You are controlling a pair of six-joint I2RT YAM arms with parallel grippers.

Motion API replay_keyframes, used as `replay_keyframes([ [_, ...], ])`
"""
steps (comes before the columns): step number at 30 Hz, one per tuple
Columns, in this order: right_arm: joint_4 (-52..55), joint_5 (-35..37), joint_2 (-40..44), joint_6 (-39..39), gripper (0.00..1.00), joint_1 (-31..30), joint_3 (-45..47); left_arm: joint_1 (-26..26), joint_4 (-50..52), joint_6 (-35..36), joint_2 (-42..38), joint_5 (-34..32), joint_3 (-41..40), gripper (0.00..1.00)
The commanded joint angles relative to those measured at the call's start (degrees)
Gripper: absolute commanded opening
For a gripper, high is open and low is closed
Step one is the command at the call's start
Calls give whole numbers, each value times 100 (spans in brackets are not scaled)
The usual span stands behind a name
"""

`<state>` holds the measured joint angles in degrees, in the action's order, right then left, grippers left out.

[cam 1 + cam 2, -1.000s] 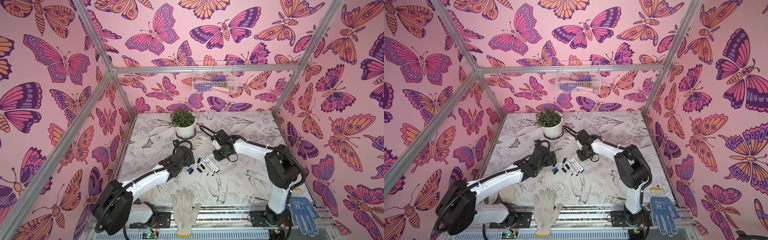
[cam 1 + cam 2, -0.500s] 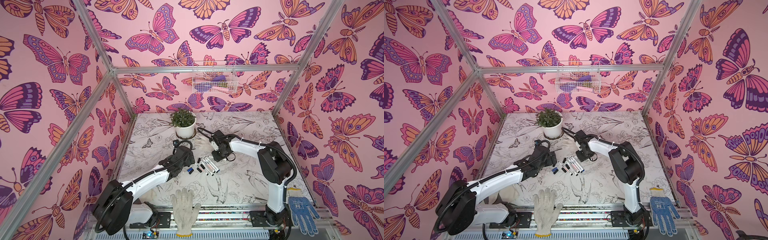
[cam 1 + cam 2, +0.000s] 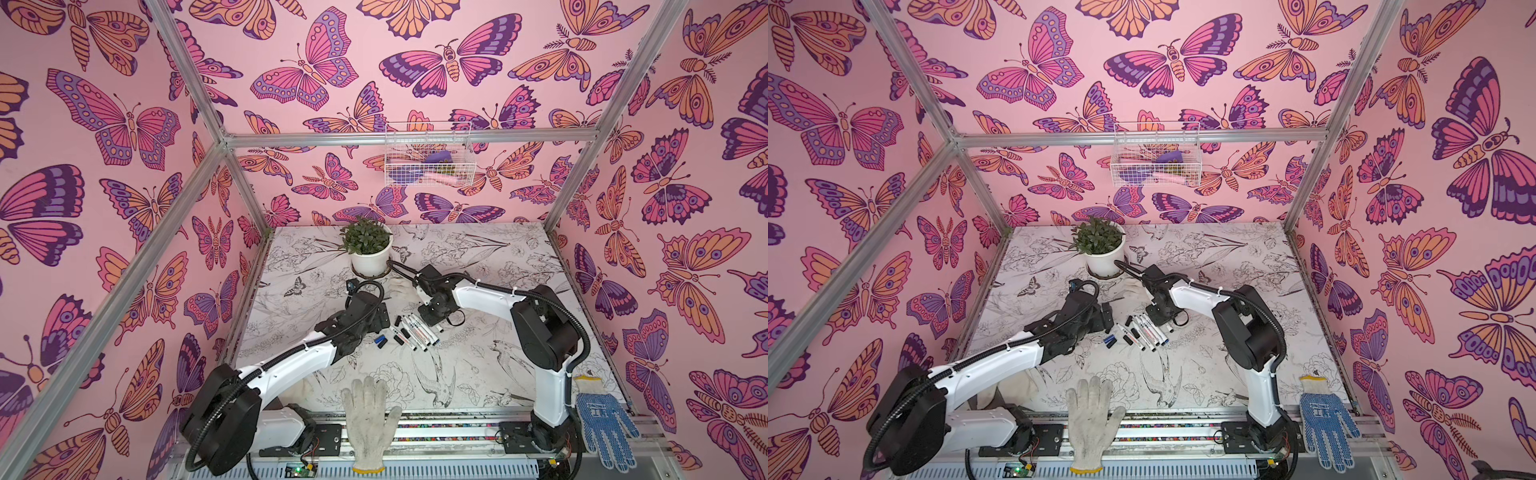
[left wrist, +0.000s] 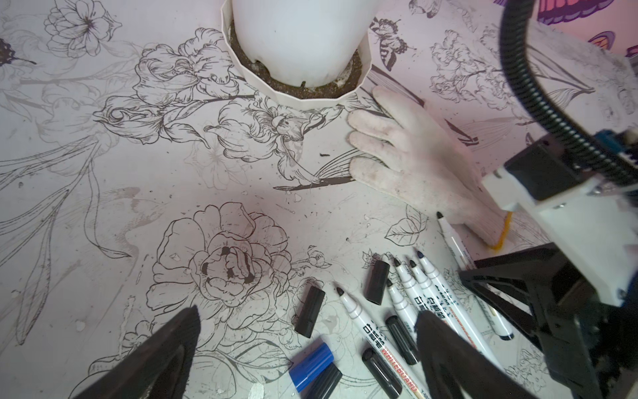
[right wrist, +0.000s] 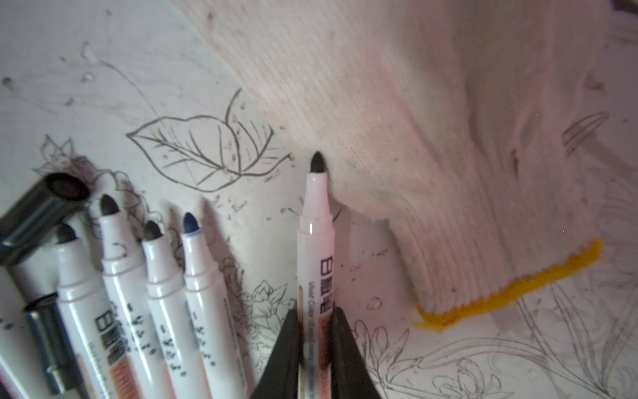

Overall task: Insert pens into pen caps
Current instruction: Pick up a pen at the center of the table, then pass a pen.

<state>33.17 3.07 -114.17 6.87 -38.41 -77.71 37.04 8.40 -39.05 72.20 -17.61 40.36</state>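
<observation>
A black-tipped pen [image 5: 316,241] pinched in the right gripper [image 5: 316,319]; left gripper [image 4: 309,314] spread.
Top views: pens [image 3: 415,330] and pen caps [image 3: 399,338] lie mid-table [image 3: 478,374], between the arms. Left wrist: jaws wide above the caps. Right wrist: fingers clamp the barrel, its tip just beside a white glove [image 5: 448,138].

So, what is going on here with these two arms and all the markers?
Two robot arms are working on putting loose pens into their caps. The right tool is shut on the barrel of a black-tipped pen, whose tip lies next to a white glove. The left tool is open above the loose caps and holds nothing. The other pens lie side by side on the table. No pen shows a cap yet.
</observation>
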Motion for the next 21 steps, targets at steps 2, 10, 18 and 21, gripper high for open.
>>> replay_keyframes([
  [2,-1,-245,300,107,10,4,-43,-38,-284,335,-340,269,-240,100],
  [10,-304,-679,1249,597,7,259,-140,-42,-897,1355,-786,1692,-376,100],
  [18,-3665,-2804,2190,2740,7,794,1173,-288,-1371,1654,-1034,3579,-246,100],
  [21,-4332,-3371,2217,3176,8,784,1247,-324,-1486,1677,-893,3927,-81,100],
])
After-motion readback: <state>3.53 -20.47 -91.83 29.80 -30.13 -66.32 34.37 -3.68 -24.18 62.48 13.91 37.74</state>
